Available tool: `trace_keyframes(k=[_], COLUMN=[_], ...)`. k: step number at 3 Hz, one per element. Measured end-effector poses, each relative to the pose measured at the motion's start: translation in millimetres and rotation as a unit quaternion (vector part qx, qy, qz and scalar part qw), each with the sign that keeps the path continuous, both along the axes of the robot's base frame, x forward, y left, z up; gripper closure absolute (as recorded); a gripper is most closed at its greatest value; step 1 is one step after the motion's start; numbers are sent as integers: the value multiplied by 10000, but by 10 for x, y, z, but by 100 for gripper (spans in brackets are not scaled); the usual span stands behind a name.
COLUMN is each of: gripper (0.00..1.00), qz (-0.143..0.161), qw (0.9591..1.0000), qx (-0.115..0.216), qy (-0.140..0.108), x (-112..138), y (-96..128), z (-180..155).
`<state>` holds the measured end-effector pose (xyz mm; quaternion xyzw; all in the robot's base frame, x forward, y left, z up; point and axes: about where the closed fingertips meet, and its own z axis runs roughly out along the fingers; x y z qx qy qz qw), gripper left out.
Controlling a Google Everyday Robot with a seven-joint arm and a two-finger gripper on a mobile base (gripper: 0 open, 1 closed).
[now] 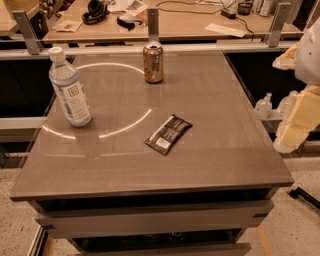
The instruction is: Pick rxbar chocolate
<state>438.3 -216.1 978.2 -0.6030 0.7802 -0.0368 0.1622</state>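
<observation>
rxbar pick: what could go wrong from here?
1. The rxbar chocolate lies flat on the table, so a grasp may skid over it or push it.
2. The gripper is in view. It shows at the right edge, beyond the table, so the reach to the diagonal bar is long and may misalign.

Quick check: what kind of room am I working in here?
Likely an office or lab: a grey table, wooden desks behind with headphones, papers and cables. The gripper sits off the table's right edge, away from the rxbar chocolate.
</observation>
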Motion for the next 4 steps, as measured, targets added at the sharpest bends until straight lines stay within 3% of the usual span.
trace_keyframes(k=[2, 3, 4], gripper=[0, 0, 0], qz=[88, 664, 1393], qw=[9999, 9974, 9881], qx=[63, 249, 593], qy=[4, 134, 257], x=[8, 40, 103], y=[25, 135, 260], z=[17, -16, -126])
